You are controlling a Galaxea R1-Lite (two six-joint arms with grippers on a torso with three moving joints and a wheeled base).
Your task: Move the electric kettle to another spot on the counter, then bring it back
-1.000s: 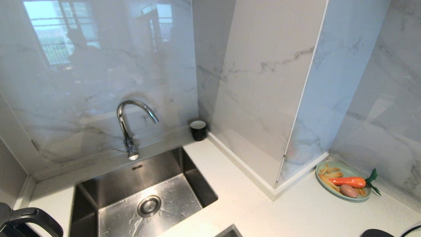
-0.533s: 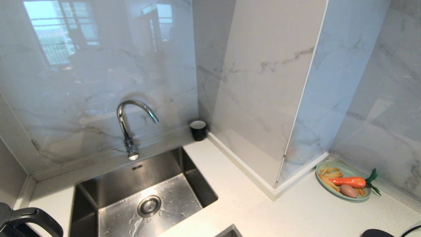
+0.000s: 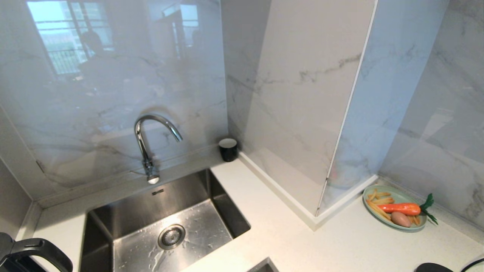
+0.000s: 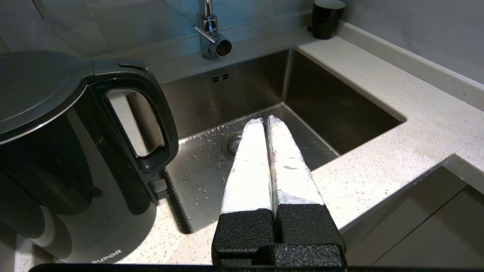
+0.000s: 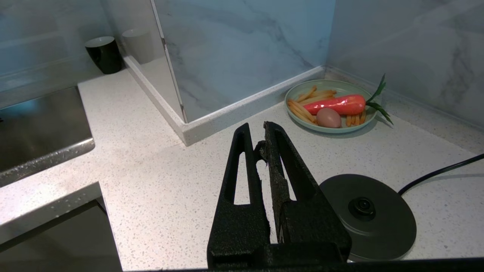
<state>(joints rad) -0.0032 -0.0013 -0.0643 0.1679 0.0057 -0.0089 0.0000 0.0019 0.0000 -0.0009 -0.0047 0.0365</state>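
Note:
The electric kettle (image 4: 56,151), glossy black with a flat dark lid and a looped handle, stands on the white speckled counter (image 4: 378,98) left of the sink. Only its handle (image 3: 34,251) shows at the bottom left corner of the head view. My left gripper (image 4: 264,121) hovers over the sink's front edge, to the right of the kettle's handle and apart from it. Its white-wrapped fingers are shut on nothing. My right gripper (image 5: 257,130) is shut and empty above the counter (image 5: 159,158), beside the round black base disc (image 5: 366,215). Neither gripper shows in the head view.
The steel sink (image 3: 223,211), wet inside, has a chrome faucet (image 3: 149,143) behind it. A small black cup (image 3: 228,149) stands in the wall corner. A green plate (image 3: 368,204) with a toy carrot, fries and an egg sits at the right. A marble pillar juts between them.
Only a person's reflection in the glossy wall panel has shifted. The kettle and the things on the counter have kept still.

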